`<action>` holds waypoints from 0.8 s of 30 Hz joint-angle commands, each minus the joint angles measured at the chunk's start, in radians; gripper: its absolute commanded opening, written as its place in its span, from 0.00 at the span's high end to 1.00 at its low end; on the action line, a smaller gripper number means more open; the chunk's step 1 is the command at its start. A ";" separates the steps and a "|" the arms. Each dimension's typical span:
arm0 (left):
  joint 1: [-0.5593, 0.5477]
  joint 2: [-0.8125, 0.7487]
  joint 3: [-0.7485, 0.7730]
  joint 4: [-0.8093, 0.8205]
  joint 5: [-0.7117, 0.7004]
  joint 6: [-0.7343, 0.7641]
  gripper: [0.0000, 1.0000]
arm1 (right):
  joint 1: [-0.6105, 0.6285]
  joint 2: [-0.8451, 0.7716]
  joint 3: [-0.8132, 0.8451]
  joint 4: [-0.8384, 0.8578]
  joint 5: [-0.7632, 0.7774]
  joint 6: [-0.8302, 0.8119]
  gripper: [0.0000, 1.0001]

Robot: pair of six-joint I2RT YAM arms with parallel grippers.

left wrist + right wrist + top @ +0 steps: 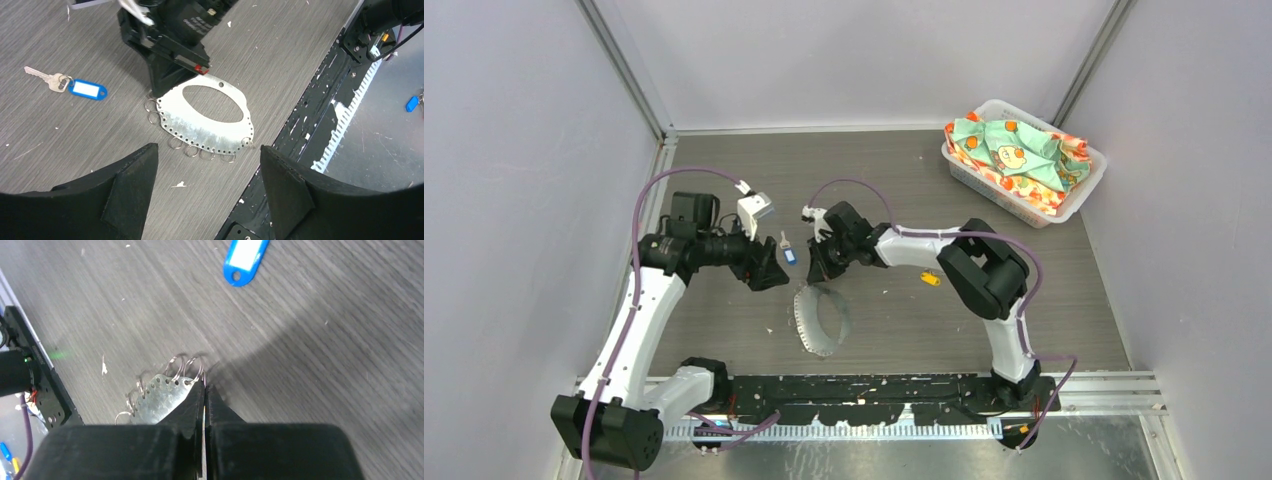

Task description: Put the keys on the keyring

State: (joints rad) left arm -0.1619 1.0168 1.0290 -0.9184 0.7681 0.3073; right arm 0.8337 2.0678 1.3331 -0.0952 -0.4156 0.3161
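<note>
The right gripper (204,390) is pinched fully closed at the ringed edge of the keyring (210,131), the thin metal caught between its two black fingertips. The keyring is a flat silver plate with an oval cut-out, a row of holes along one curved edge and small split rings (191,150) hanging from those holes. Held this way it stands tilted up from the table (280,45), its ringed edge down at the wood, near the middle of the table between the two arms.

The left gripper (207,149) hovers just to the left with its fingers spread wide and nothing between them, its camera looking onto the plate.

The blue-tagged key (67,84) lies flat on the table beyond the keyring, apart from it. The yellow-tagged key (931,279) lies beside the right arm, well apart from the plate.
</note>
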 commanded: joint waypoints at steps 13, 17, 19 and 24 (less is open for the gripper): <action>0.012 -0.033 0.139 0.110 -0.091 0.099 0.44 | 0.005 -0.733 -0.261 0.386 -0.299 -0.043 0.99; 0.010 -0.042 0.152 0.112 0.123 0.089 0.43 | 0.015 -0.799 -0.236 0.364 -0.342 -0.055 0.99; 0.008 -0.055 0.173 0.083 0.250 0.101 0.40 | 0.020 -0.825 -0.219 0.326 -0.340 -0.085 0.99; -0.030 -0.133 0.148 0.118 0.457 0.057 0.39 | 0.028 -0.881 -0.229 0.352 -0.326 -0.071 0.99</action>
State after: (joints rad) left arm -0.1654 0.9646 1.1629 -0.8570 0.9890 0.3916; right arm 0.8547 1.2522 1.0863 0.2073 -0.7208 0.2413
